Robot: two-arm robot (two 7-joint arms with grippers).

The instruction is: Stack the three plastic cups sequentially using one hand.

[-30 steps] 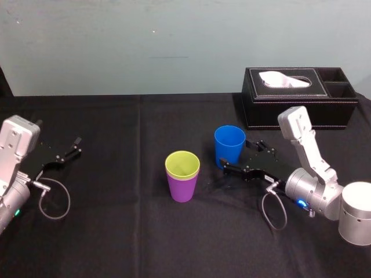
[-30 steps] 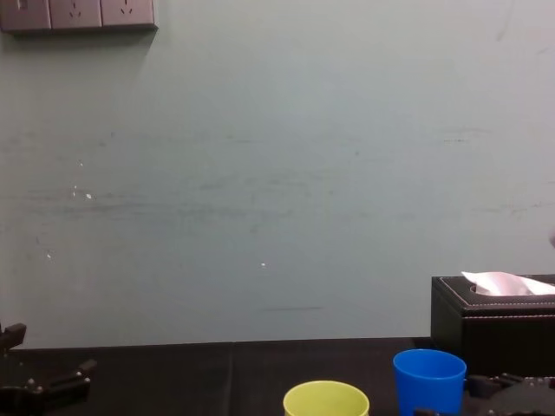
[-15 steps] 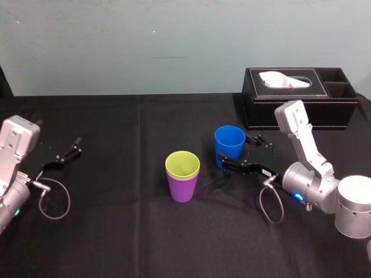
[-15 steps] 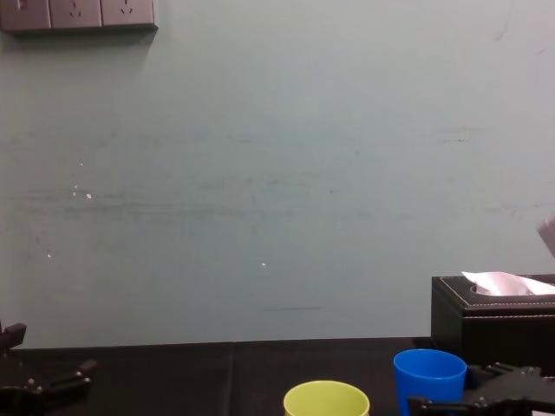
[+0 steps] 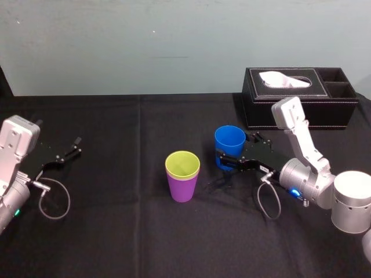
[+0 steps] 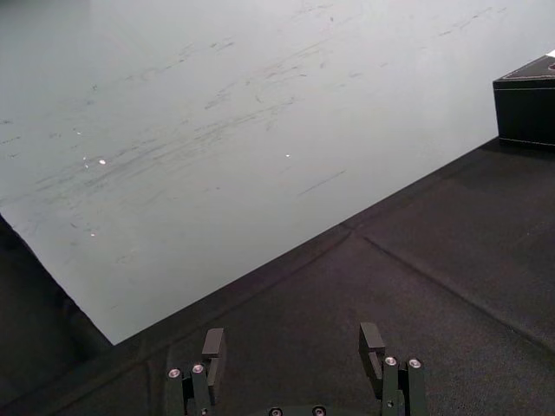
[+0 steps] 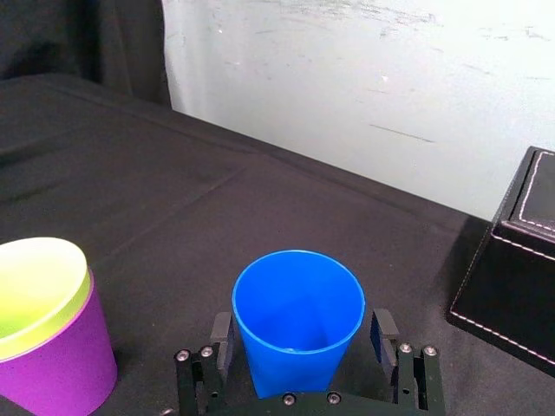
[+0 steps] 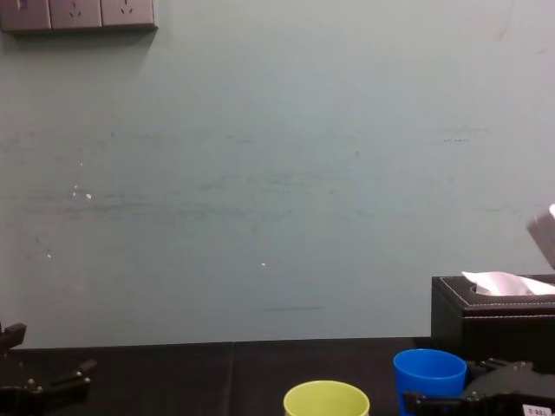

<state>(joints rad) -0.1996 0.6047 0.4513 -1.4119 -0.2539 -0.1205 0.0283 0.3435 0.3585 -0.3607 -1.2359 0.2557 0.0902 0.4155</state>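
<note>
Straddling the blue cup (image 7: 299, 316), the right pincer (image 7: 300, 332) has its two fingers spread, one to each side of the cup's lower wall, with a thin gap showing on one side. That cup stands upright on the black worktop (image 5: 116, 231), near the front of the black tissue box (image 5: 298, 95). Close on its left stands the purple cup (image 5: 183, 188), with the yellow-green cup (image 5: 182, 164) nested inside it. Well apart, at the worktop's left, rests the left pincer (image 6: 292, 342), fingers apart around nothing.
</note>
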